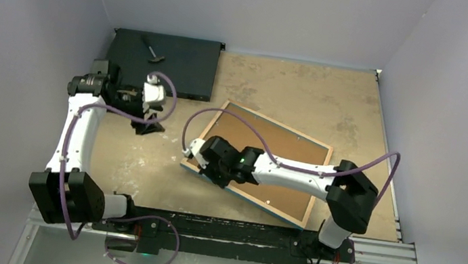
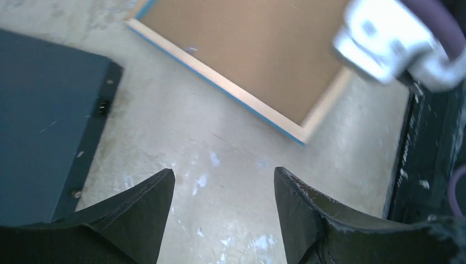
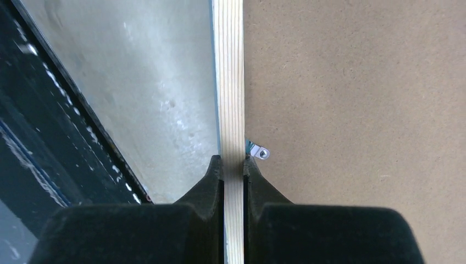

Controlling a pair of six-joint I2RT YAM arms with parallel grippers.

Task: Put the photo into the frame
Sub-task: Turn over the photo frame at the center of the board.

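Note:
The frame (image 1: pixel 280 125) lies back-up in the middle of the table, with its light-wood rim and thin blue edge showing. A brown backing panel (image 1: pixel 283 152) fills it. My right gripper (image 1: pixel 203 162) is shut on the frame's near rim, close to its left corner, one finger outside it and one over the backing panel (image 3: pixel 357 110). My left gripper (image 1: pixel 148 124) is open and empty, and hangs over bare table (image 2: pixel 224 176) between the black box and the frame (image 2: pixel 220 82). The photo is not in view.
A flat black box (image 1: pixel 172 62) with a small tool (image 1: pixel 153 50) on it sits at the back left, and shows in the left wrist view (image 2: pixel 44 110). A metal clip (image 3: pixel 258 151) sits on the backing by my right fingers. A black rail (image 1: pixel 238 231) runs along the near edge.

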